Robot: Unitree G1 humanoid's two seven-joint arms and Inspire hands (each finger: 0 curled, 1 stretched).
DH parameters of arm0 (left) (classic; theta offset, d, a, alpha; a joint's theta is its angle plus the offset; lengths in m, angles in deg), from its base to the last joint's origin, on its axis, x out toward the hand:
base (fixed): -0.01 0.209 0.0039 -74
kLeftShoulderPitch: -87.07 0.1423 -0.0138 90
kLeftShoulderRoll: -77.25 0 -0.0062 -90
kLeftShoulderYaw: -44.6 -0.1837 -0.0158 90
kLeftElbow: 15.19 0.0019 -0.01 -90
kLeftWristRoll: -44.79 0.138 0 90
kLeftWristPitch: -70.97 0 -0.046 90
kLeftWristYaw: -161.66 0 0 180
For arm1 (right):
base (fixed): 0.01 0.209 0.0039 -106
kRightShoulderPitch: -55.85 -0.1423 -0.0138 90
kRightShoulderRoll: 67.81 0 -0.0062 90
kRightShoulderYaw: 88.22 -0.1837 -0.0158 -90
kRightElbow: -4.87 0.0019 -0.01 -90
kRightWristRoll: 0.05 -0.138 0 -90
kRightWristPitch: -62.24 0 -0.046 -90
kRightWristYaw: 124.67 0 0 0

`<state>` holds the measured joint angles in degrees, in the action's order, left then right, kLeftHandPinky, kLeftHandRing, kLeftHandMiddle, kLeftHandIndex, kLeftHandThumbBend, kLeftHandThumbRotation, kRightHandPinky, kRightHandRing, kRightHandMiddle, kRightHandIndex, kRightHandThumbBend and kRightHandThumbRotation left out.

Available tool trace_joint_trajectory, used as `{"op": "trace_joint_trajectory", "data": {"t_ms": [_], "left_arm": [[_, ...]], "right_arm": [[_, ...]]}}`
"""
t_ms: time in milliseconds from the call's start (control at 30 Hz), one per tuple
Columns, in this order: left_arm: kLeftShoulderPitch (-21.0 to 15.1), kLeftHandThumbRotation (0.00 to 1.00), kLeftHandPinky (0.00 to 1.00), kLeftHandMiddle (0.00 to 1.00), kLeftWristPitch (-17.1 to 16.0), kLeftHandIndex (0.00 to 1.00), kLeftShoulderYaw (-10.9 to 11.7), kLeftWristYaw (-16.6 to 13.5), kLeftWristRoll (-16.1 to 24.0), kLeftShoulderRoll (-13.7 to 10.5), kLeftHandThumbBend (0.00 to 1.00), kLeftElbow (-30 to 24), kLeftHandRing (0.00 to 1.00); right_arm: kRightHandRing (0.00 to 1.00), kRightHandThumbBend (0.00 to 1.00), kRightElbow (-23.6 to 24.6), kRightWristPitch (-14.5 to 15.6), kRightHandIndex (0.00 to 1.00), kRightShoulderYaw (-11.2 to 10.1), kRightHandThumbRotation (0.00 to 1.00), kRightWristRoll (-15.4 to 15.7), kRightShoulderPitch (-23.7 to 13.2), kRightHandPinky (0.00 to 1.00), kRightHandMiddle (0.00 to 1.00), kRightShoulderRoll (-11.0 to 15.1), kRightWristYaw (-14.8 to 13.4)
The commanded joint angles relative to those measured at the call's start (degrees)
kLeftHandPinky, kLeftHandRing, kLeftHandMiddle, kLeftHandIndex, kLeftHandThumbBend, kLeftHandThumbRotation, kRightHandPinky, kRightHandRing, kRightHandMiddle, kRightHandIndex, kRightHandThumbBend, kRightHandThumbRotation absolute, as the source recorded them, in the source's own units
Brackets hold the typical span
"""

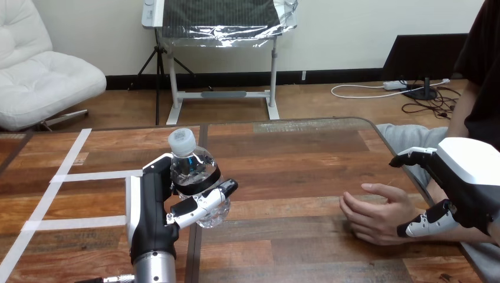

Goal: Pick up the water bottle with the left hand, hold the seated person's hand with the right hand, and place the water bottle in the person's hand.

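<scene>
A clear water bottle (190,165) with a white cap is held upright just above the wooden table (295,159), left of the middle. My left hand (147,206) is shut on it, its fingers (203,203) wrapped across the bottle's lower half and hiding part of it. At the right, the person's hand (377,215) rests near the table's edge with its fingers loosely curled. My right hand (471,171) sits over the person's wrist. It is wide open: one finger hangs near the wrist's near side and the other reaches out over the far side.
White tape lines (71,175) mark out squares on the table's left part. The table's rounded far right corner (377,127) lies close to the person's lap. Bare wood stretches between the bottle and the person's hand.
</scene>
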<state>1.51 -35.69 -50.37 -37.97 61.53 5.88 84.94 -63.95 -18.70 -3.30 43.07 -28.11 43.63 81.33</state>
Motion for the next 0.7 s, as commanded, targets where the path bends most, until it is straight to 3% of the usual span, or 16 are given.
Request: {"op": "trace_joint_trajectory", "data": {"t_ms": [0, 667], "left_arm": [[-2.36, 0.00, 0.36, 0.45, -2.24, 0.43, -0.39, 0.11, 0.03, 0.33, 0.71, -4.03, 0.40], [-1.93, 0.00, 0.36, 0.44, -3.03, 0.43, -0.49, 0.77, -0.21, 0.18, 0.71, -4.73, 0.40]], "right_arm": [[0.82, 0.83, -0.76, 0.23, 0.79, 0.22, 0.00, 0.81, -4.40, 0.76, 0.83, 1.99, -0.17], [0.82, 0.82, -4.05, 1.02, 0.79, 1.24, 0.00, 2.07, -5.15, 0.75, 0.84, 3.26, 0.75]]}}
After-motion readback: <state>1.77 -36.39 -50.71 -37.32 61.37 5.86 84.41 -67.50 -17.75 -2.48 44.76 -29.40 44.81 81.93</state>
